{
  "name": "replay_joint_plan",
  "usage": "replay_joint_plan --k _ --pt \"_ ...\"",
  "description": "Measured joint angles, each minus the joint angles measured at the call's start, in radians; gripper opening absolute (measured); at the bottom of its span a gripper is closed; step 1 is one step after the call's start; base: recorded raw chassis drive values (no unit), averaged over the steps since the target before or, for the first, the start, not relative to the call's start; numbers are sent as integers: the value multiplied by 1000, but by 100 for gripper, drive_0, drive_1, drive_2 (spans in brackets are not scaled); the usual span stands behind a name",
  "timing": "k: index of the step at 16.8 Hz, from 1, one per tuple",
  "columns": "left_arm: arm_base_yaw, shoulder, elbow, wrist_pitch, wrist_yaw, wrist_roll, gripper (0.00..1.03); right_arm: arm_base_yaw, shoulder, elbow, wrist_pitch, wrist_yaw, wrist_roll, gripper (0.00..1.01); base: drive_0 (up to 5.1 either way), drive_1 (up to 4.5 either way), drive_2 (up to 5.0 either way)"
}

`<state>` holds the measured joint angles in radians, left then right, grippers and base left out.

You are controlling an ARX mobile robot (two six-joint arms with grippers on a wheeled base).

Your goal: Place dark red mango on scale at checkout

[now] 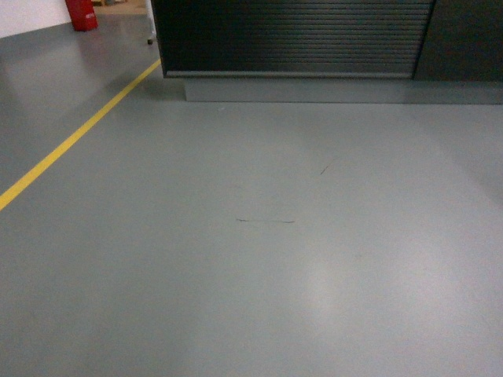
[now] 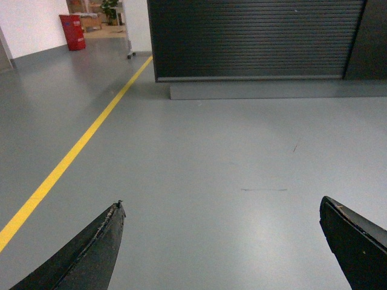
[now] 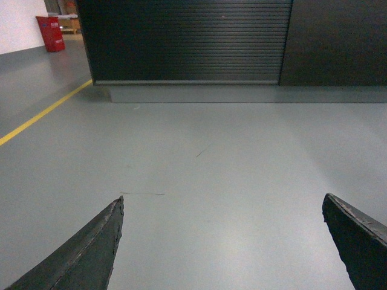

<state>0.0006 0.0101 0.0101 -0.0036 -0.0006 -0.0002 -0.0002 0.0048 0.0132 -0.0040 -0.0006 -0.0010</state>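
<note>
Facing the ribbed black checkout (image 1: 291,35) across bare grey floor (image 1: 259,259), left gripper (image 2: 221,241) and right gripper (image 3: 221,241) both spread wide and empty, dark red mango and scale nowhere in view, task seemingly barely begun.

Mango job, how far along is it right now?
Barely begun. Done: nothing visible; no mango or scale shows in any view. In hand: only the approach, with the checkout ahead across bare grey floor. The left gripper and right gripper are both open and empty. Left: find and grasp the mango, reach the counter, set it on the scale.
</note>
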Motion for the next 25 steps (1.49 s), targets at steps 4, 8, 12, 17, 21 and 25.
replay_joint_plan --k 4,8,12,17,21,25 --pt "0 0 0 0 0 0 98 0 0 0 0 0 0 98 0 0 0" --pt "0 0 0 0 0 0 98 0 0 0 0 0 0 98 0 0 0" --pt "0 0 0 0 0 0 98 0 0 0 0 0 0 98 0 47 -48" --pt "0 0 0 0 0 0 98 0 0 0 0 0 0 98 -3 431 -436" --pt "0 0 0 0 0 0 98 0 0 0 -2 0 0 98 -4 429 -438" --pt "0 0 0 -1 0 0 98 0 0 0 -1 0 0 98 1 434 -432"
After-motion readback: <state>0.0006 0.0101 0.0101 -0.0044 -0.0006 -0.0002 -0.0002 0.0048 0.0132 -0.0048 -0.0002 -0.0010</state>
